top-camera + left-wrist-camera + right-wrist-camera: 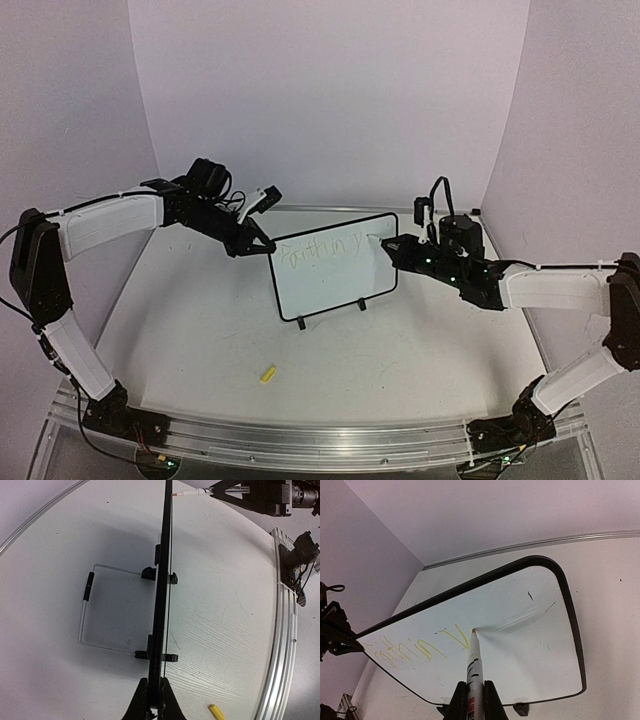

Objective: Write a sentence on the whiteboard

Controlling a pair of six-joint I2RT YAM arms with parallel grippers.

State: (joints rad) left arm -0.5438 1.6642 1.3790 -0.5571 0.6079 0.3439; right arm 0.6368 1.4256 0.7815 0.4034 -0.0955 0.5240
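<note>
Pinching whiteboard (335, 280) edge, left fingers (140, 705), right fingers (459, 705) clamping marker (474, 672), sentence (427, 650) faint (illegible)

One whiteboard (335, 275), two clip feet (300, 324), one marker (474, 667), one left gripper (265, 246), one right gripper (391, 247), perhaps one yellow cap (267, 375).

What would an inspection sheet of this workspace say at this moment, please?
Surface: white table, with an aluminium rail along its near edge.
Job's things: whiteboard upright on its clip feet; one line of faint yellow writing near its top; marker with its tip at the board face.
Clutter: small yellow piece, perhaps a cap, lying loose in front of the board.
End effectors: left end effector shut on the whiteboard's edge; right end effector shut on the marker.
Cables: black cables looped above the right wrist.
Surroundings: plain pale walls; nothing else seen.
</note>
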